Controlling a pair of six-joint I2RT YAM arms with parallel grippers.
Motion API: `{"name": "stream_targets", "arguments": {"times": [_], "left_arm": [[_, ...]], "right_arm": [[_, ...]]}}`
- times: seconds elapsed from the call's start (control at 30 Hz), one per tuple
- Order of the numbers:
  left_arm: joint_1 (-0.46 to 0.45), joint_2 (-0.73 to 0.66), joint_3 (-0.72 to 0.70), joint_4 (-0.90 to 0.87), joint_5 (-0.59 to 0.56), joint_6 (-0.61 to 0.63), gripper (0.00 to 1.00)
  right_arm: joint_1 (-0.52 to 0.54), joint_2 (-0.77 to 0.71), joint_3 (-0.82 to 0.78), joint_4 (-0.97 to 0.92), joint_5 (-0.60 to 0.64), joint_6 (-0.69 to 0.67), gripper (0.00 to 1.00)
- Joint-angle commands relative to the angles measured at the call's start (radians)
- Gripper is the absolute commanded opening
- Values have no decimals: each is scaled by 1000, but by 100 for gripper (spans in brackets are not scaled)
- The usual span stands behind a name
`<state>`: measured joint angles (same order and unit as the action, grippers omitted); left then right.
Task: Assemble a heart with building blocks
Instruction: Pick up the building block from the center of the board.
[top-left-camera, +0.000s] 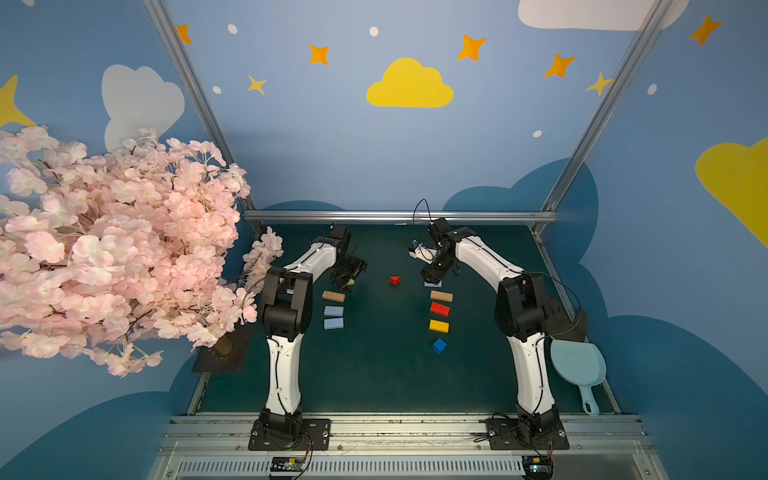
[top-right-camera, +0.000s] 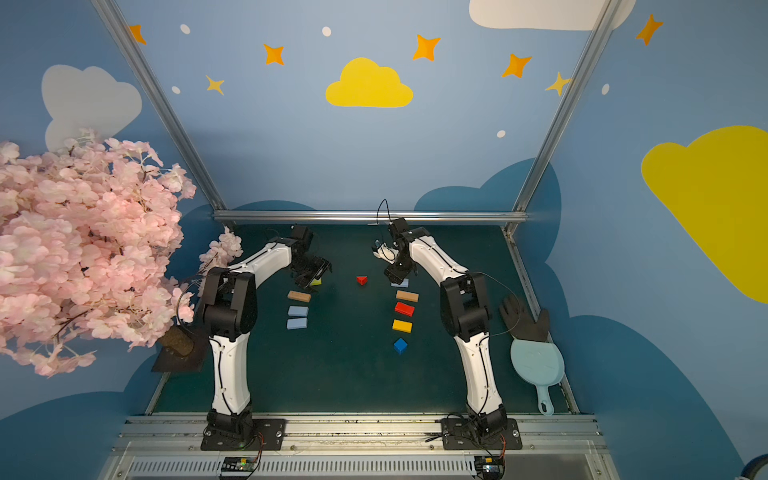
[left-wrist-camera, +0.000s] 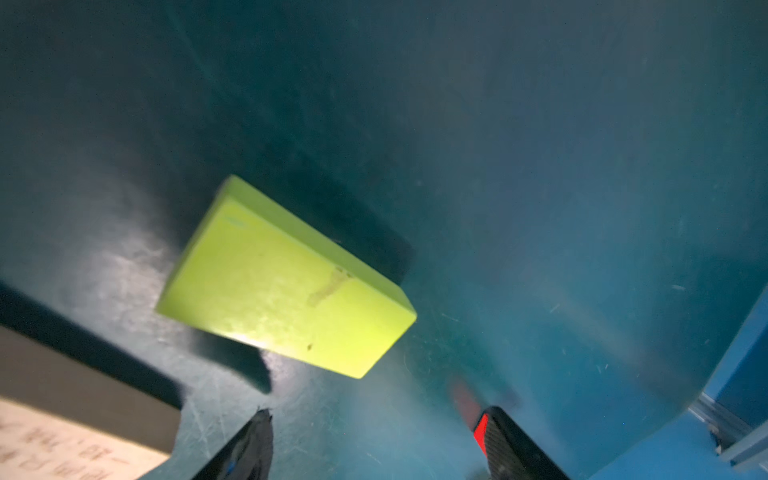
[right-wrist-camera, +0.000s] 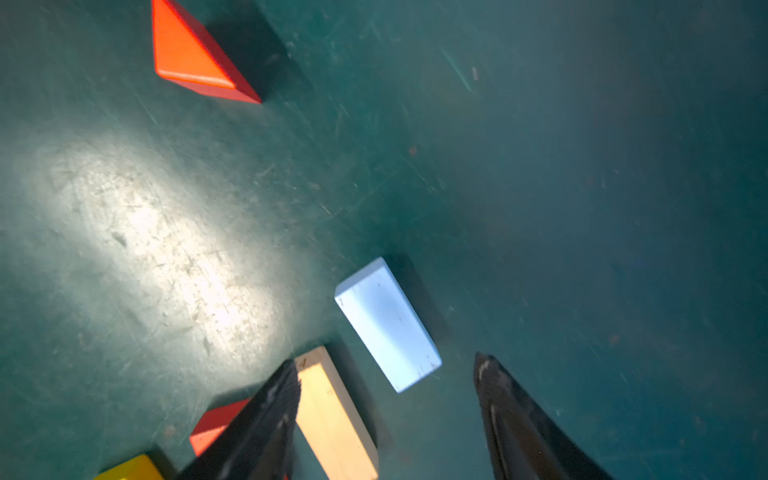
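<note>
No heart shows; the building blocks lie loose on the green mat (top-left-camera: 382, 374) in two columns. The left column holds a lime green bar (left-wrist-camera: 286, 278), a tan bar (top-left-camera: 333, 296) and two light blue bars (top-left-camera: 333, 316). My left gripper (left-wrist-camera: 378, 419) hovers open just short of the lime bar. The right column holds a light blue bar (right-wrist-camera: 388, 324), tan bar (right-wrist-camera: 332, 415), red bar (top-left-camera: 439, 308), yellow bar (top-left-camera: 439, 326) and dark blue cube (top-left-camera: 439, 345). My right gripper (right-wrist-camera: 386, 361) is open over the light blue bar's near end. The red triangle (top-left-camera: 395, 280) sits between the columns.
A pink blossom tree (top-left-camera: 104, 249) overhangs the mat's left side. A light blue scoop (top-left-camera: 577, 370) and a black glove (top-right-camera: 523, 320) lie at the right edge. An aluminium rail (top-left-camera: 399, 216) bounds the back.
</note>
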<state>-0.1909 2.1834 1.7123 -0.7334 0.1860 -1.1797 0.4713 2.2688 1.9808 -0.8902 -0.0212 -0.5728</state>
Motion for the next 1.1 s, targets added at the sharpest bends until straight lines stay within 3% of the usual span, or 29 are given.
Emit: {"name": "stream_targets", "arguments": {"times": [0.0,0.23,0.47,0.77,0.87,0.97,1.07], "left_arm": [[-1,32,51,-47,-47,-65,78],[-4,92,120,-92,-66,-108,74],[-5,106,114,-115,-106,-163,63],[10,140,122,-121,-98,-149,38],[12,140,113,-129,-103,-119,35],[14,138,96,-139,-105,-90,32],[16,120,59,-139,-111,-66,30]], "right_arm": [[-1,39,-16,7,-8,-27,71],[-7,80,-10,18,15,-26,70],[-8,111,1,7,18,-22,66],[-13,120,1,-10,9,-22,41],[-12,120,3,-6,-1,-16,38],[-10,128,20,-9,-12,-9,26],[-10,137,37,-21,-31,3,21]]}}
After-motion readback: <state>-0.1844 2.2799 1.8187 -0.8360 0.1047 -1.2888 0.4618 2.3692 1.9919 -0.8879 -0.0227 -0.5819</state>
